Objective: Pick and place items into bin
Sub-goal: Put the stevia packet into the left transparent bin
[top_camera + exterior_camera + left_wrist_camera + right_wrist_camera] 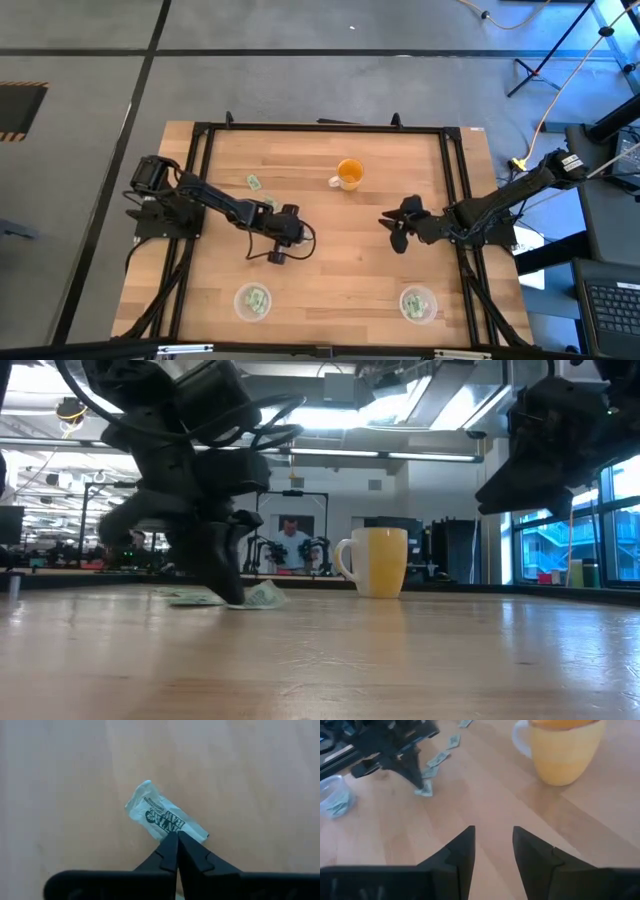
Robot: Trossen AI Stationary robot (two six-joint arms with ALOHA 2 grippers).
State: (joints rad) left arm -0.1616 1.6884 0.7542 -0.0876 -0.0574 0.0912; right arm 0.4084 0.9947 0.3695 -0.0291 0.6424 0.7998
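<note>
Small green-and-white packets lie on the wooden table; one packet (159,816) is tilted up at the fingertips of my left gripper (176,835), which points down and is shut at the packet's near long edge. The same packet (424,790) shows below the left gripper (418,782) in the right wrist view. More packets (439,758) (254,181) lie flat farther off. Two clear round bins (252,301) (418,303) near the table's near edge hold packets. My right gripper (493,836) hangs open above the table, right of the orange mug (349,174). My left gripper comes at the packet from above, pointing down, its shut fingertips (170,842) meeting on the packet's long edge (167,834) near one end. The packet is tilted up from the table. Whether the edge sits between the tips or under them, I cannot tell.
The orange mug (378,560) stands upright on the far middle of the table. A black frame (200,140) runs round the table's edges. Bare wood lies between the two arms and between the bins.
</note>
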